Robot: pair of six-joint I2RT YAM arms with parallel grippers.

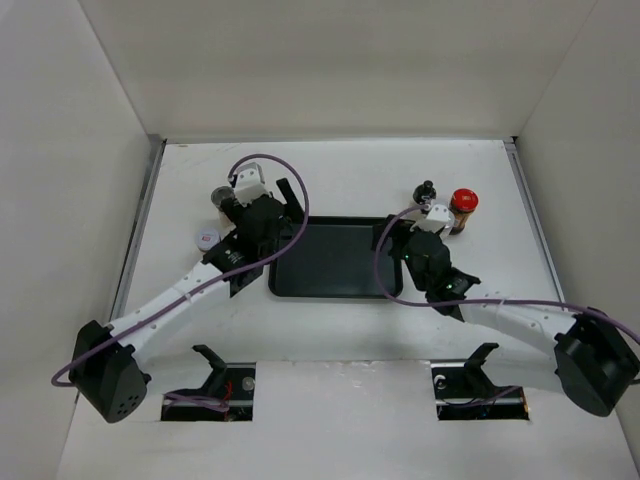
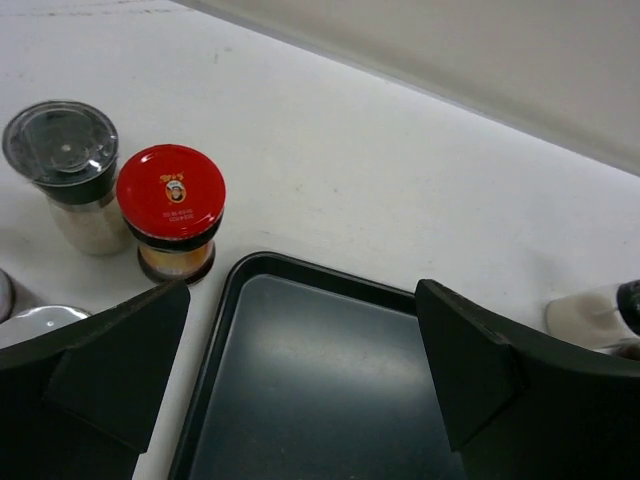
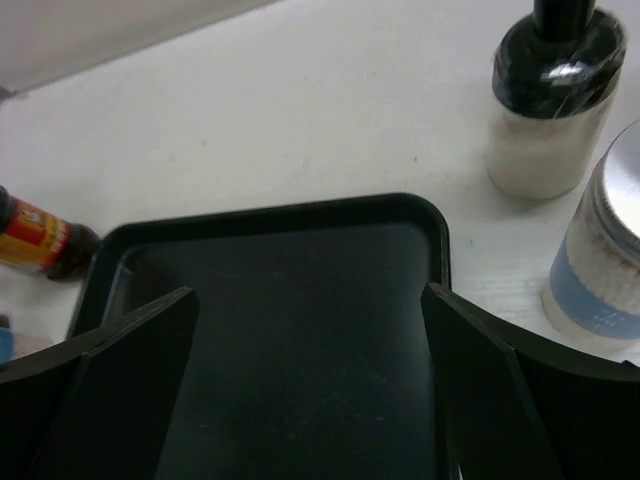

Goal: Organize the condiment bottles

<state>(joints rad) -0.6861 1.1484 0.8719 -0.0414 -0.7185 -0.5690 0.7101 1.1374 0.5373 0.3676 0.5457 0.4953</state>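
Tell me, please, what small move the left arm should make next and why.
Probably shift the open left end effector left and forward to straddle the red-capped spice jar, which stands upright outside a corner of the flat black rectangular tray.

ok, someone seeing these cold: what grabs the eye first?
First, the black tray, dead centre in the top view with nothing in it. The left gripper and right gripper both hang open over it. After that, the red-capped jar, standing upright just off the tray's far right corner.
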